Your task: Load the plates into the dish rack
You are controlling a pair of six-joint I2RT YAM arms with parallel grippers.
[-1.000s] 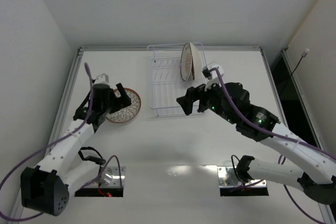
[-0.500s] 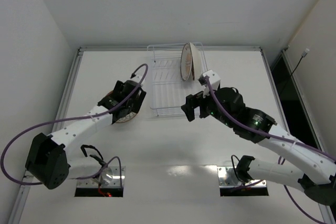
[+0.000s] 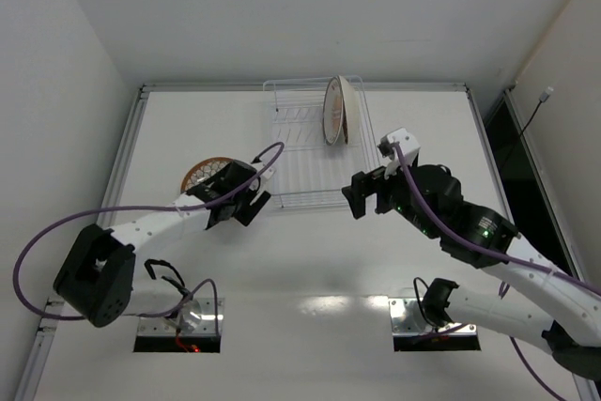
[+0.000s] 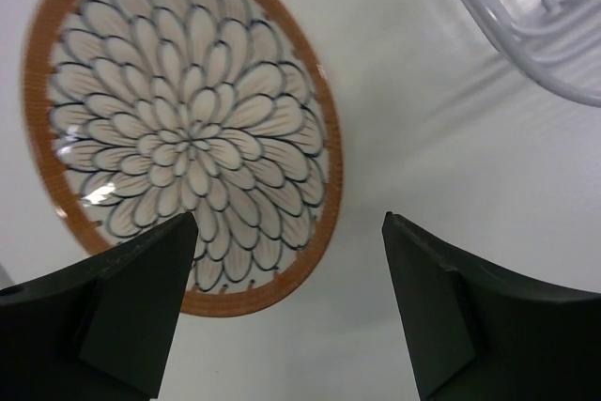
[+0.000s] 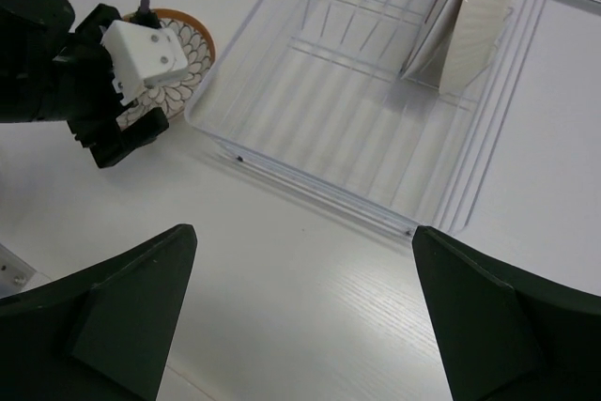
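Left wrist view shows the left pincer [image 4: 289,224] spread wide and empty, poised over the near right rim of the petal plate [image 4: 188,129]. That plate lies flat on the surface [image 4: 488,185], just left of the rack [image 5: 329,110]. Two more plates [image 5: 470,16] stand upright at the rack's far right. By its near right corner the right pincer [image 5: 302,237] gapes wide, empty.

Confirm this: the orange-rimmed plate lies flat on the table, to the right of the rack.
Wrong side. The orange-rimmed plate lies flat on the table, to the left of the rack. The top view shows it.
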